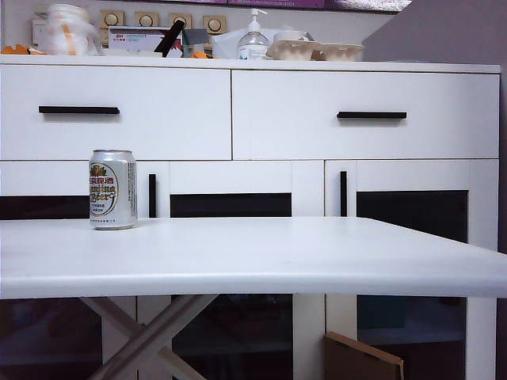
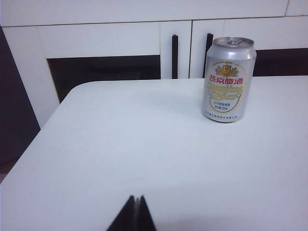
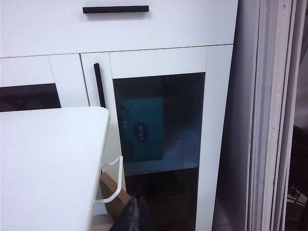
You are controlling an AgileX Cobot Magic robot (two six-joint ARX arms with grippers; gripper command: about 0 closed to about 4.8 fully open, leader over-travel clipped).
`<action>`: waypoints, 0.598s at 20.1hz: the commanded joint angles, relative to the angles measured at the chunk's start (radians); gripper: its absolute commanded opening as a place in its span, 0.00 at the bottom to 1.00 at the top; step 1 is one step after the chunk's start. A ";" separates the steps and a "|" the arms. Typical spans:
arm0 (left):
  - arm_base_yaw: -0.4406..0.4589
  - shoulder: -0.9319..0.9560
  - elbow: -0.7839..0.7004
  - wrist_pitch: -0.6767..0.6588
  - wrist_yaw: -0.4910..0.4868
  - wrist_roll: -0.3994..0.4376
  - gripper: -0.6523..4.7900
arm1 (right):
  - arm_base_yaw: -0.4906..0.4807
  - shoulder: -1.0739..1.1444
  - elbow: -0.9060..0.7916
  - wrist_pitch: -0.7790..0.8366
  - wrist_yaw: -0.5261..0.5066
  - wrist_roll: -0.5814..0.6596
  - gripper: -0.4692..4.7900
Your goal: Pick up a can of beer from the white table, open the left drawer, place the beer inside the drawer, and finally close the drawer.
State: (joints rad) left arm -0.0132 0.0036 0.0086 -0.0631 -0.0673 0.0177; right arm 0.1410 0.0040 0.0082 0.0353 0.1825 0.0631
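At the lower edge of the left wrist picture, left claw [image 2: 137,199] clenched, dark tips pressed together to a single point, nothing between them. Hovering over bare white tabletop [image 2: 120,159], well apart from the can of beer [image 2: 229,80]. Can upright, silver with white label, gold emblem, red lettering, standing near the tabletop's far edge, upper right of that picture. Behind it, cabinet doors with two thin black vertical handles [image 2: 174,56] side by side.

At the lower edge of the right wrist picture, right claw [image 3: 136,214] clenched too, tips shut tight, holding nothing. Placed just off the tabletop's rounded corner [image 3: 98,115], over the gap beside the cabinet. Below that corner, a white wire loop [image 3: 111,178] and a piece of brown cardboard [image 3: 115,192]. Further out, a dark glass cabinet door [image 3: 159,125] with a teal box [image 3: 140,130] showing behind it, and above it a white drawer front with a black bar handle [image 3: 115,9].

In the exterior view, neither claw visible. Can of beer [image 1: 112,190] on the left part of the tabletop [image 1: 277,253], near its back edge. Directly above and behind, the left drawer [image 1: 115,112], shut flush, its black handle [image 1: 79,110] set toward the left. Right-hand drawer [image 1: 364,115] shut alongside. Along the cabinet top, a clear pump bottle [image 1: 253,39] amid assorted clutter.
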 commanded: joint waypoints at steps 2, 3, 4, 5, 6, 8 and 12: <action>0.000 0.000 0.002 0.023 0.003 0.001 0.11 | 0.002 -0.001 0.011 0.021 -0.002 0.005 0.09; 0.000 0.000 0.002 0.025 0.003 0.001 0.11 | 0.002 -0.001 0.011 0.022 -0.002 0.005 0.09; 0.000 0.000 0.003 0.031 0.003 0.000 0.11 | 0.002 -0.001 0.013 0.021 -0.002 0.005 0.09; 0.000 0.000 0.003 0.037 0.003 0.000 0.11 | 0.002 -0.001 0.018 0.020 -0.005 0.005 0.09; 0.000 0.000 0.005 0.043 0.003 0.000 0.11 | 0.002 -0.001 0.025 0.020 -0.006 0.005 0.09; 0.000 0.000 0.016 0.045 0.003 0.000 0.11 | 0.002 -0.001 0.056 0.016 -0.005 0.005 0.09; 0.000 0.002 0.092 0.034 -0.002 -0.054 0.11 | 0.002 0.001 0.162 -0.008 -0.006 0.005 0.09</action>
State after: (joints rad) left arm -0.0132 0.0036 0.0769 -0.0383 -0.0681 -0.0174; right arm 0.1413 0.0040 0.1436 0.0257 0.1799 0.0635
